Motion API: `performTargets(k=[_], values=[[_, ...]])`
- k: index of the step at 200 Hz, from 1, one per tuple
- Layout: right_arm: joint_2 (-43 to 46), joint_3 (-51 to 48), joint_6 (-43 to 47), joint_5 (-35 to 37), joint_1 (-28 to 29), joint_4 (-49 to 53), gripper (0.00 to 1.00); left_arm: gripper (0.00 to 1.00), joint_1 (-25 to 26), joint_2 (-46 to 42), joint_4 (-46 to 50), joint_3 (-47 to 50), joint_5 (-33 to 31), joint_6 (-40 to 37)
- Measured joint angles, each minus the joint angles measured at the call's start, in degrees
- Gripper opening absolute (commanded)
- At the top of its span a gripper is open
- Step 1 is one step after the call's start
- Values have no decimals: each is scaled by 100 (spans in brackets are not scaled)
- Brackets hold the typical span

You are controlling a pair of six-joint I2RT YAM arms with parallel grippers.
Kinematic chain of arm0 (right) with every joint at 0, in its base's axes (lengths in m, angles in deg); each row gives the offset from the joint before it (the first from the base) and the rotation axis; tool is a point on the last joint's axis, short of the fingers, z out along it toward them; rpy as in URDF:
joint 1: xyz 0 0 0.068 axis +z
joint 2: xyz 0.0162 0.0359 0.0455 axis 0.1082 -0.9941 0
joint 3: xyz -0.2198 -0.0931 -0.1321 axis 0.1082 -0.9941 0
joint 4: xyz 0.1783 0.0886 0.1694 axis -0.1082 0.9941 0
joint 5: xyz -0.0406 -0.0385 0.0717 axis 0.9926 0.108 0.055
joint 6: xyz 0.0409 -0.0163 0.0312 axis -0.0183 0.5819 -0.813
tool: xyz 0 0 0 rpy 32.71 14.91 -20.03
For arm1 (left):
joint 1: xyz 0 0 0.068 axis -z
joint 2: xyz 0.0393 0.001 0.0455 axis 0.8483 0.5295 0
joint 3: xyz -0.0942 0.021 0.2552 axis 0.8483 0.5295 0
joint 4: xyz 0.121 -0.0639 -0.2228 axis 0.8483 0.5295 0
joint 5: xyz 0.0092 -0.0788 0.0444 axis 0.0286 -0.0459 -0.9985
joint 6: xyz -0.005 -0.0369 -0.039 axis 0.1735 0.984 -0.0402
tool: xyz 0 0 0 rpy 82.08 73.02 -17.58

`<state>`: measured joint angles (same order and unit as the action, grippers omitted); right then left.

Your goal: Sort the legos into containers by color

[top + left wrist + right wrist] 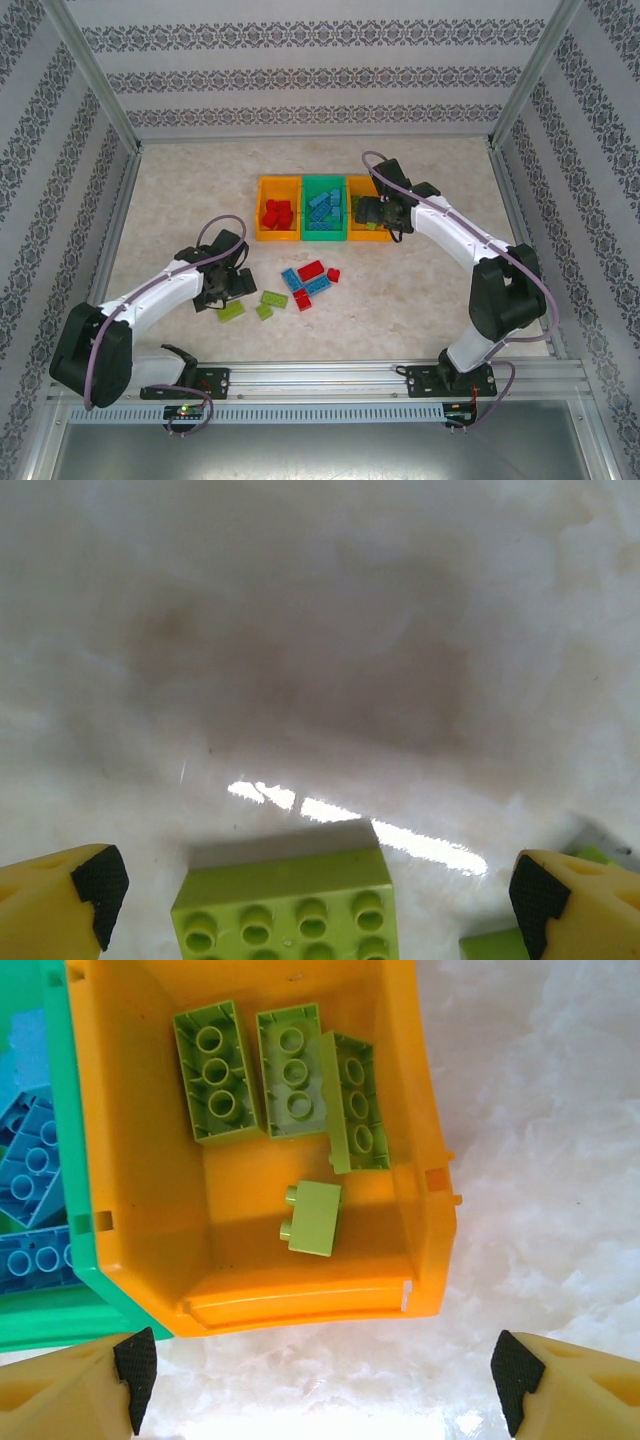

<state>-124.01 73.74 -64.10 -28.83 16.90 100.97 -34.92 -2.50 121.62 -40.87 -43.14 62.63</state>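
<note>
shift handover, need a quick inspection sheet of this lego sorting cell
surface: marbled tabletop, no spills seen
job's things: red legos in left orange bin, blue legos in green bin, lime legos in right orange bin; loose bricks in red, blue, lime mid-table
clutter: nothing seen
grippers: left gripper open astride a lime brick; right gripper open over right orange bin
cables: purple cable looped along each arm
surroundings: patterned walls, aluminium frame

Overhead: bright, even light is falling on the table [180, 200]. Left wrist: lime brick [285, 910] is casting a short shadow on the table; white glare streak [400, 840] is lying there, surface blurring. Right wrist: table is washing out white.
</note>
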Motion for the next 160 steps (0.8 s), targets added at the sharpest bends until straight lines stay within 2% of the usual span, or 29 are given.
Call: performTargets(k=[87, 160], values=[[20, -361, 245, -11, -286, -306, 93, 92, 0, -293, 55, 455, 422, 549], [181, -605, 289, -55, -577, -396, 93, 76, 0, 35, -140, 603, 551, 597]])
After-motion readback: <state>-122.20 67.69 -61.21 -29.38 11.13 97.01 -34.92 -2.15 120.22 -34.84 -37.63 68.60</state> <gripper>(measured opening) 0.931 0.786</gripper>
